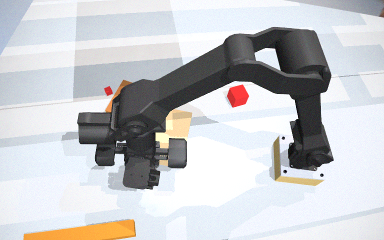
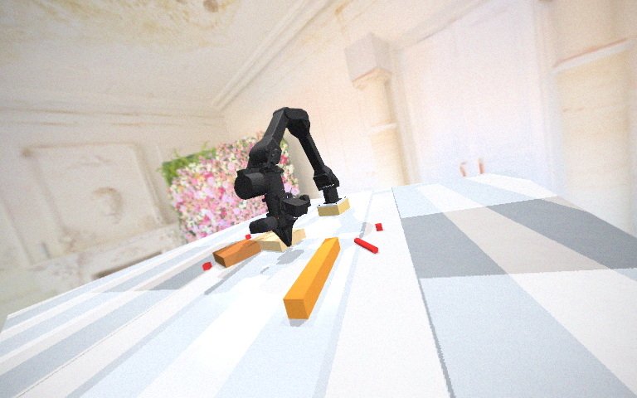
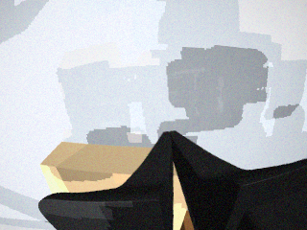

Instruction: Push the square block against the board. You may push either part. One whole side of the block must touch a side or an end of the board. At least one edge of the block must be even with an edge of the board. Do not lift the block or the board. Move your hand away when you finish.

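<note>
The square block, orange-brown, (image 1: 120,89) (image 2: 235,254) lies flat and is partly hidden by the arm in the top view. The board, pale wood, (image 1: 182,124) (image 2: 274,243) (image 3: 106,158) lies beside the block, largely covered by the arm in the top view. Their facing parts look close in the exterior view, but I cannot tell if they touch or if any edges are even. My gripper (image 2: 289,245) (image 3: 169,137) is shut and empty, pointing down, its tips just in front of the board in the exterior view. The tips are hidden in the top view; contact with the board is unclear.
A long orange bar (image 1: 80,229) (image 2: 312,281) lies on the gripper's other side from the board. A red cube (image 1: 237,96) lies below the arm's span. Small red cubes (image 1: 108,90) (image 2: 206,265) (image 2: 248,236) (image 2: 379,226) and a red cylinder (image 2: 366,245) lie around.
</note>
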Controlling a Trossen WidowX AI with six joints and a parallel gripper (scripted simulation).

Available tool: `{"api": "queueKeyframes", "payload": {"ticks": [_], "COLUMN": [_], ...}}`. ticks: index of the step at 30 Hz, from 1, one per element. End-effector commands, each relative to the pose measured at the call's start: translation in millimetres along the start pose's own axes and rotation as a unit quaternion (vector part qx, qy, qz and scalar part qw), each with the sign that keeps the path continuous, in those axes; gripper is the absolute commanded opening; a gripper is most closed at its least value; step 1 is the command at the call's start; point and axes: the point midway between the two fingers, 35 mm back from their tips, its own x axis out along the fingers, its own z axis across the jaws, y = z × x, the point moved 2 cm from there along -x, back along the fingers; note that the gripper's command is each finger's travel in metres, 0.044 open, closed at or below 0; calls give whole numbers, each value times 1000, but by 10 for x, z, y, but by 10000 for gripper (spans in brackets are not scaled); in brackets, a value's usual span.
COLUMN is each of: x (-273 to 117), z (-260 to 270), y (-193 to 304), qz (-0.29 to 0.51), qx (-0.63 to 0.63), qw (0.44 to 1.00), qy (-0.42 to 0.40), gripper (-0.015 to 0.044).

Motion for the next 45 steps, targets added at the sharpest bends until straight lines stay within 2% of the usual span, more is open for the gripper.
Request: {"api": "queueKeyframes", "payload": {"ticks": [1,28,45], "x": [21,18,21], "z": [23,33,8], "y": [109,318,84], "qz": [8,9,8], "qx": [4,4,4], "qw": [1000,1000,1000], "qy": [-4,-4,-4], "gripper": [0,0,0]}}
